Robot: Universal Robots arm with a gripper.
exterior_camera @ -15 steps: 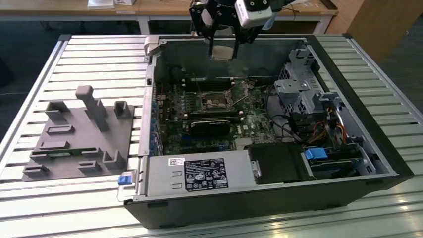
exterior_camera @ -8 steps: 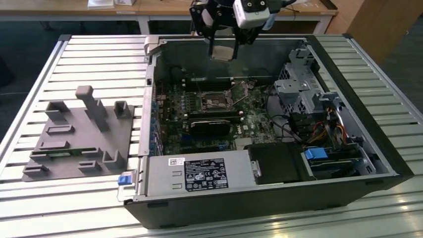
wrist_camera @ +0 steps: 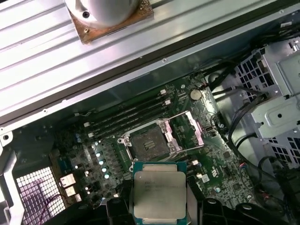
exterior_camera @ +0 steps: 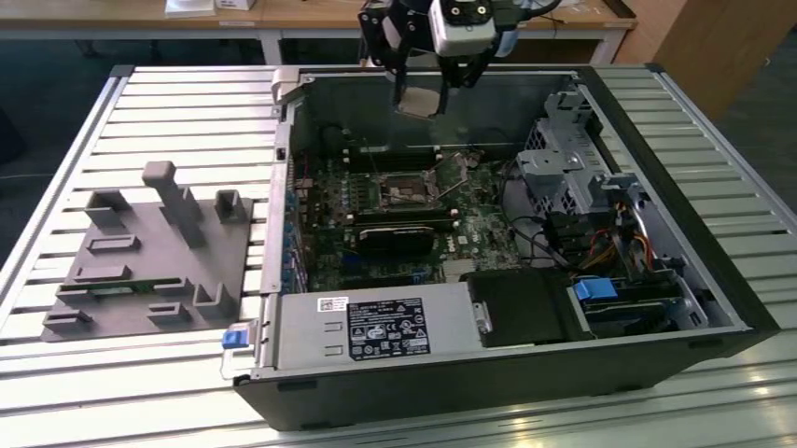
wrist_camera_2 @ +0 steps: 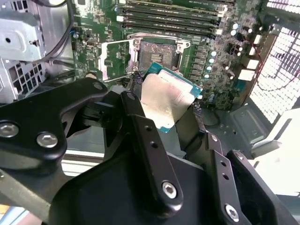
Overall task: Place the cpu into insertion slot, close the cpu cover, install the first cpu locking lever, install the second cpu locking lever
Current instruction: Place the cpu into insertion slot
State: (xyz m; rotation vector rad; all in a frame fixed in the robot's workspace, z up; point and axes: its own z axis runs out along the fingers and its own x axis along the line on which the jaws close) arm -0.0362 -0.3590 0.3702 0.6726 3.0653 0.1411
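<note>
My black two-fingered gripper (exterior_camera: 421, 93) hangs over the open black computer case (exterior_camera: 498, 383), which lies on its side on a slatted metal table (exterior_camera: 125, 121). The fingers (wrist_camera_2: 136, 86) are closed on the cpu (wrist_camera_2: 166, 101), a small flat square chip with a pale silver-grey metal top and a green edge. I pinch it by two opposite sides. In the exterior view the chip sits tilted just under my fingertips, up in the air near the far wall of the case and well clear of the green motherboard (exterior_camera: 373, 215).

The insertion slot (wrist_camera: 149, 140), a small square socket with a dark centre and a thin silver rim, lies on the board below the chip, and its centre is uncovered. The cpu cover (wrist_camera: 190, 129), a thin square silver frame plate with a large window, stands swung open beside the slot, attached along one edge. Long black memory slots (wrist_camera: 126, 115) run along the other side of the socket.

At the near end of the case sits a grey power supply box (exterior_camera: 361, 327) with a label. On the exterior view's left, apart from the case, a grey plastic fixture (exterior_camera: 149, 252) with upright posts rests on the table.
</note>
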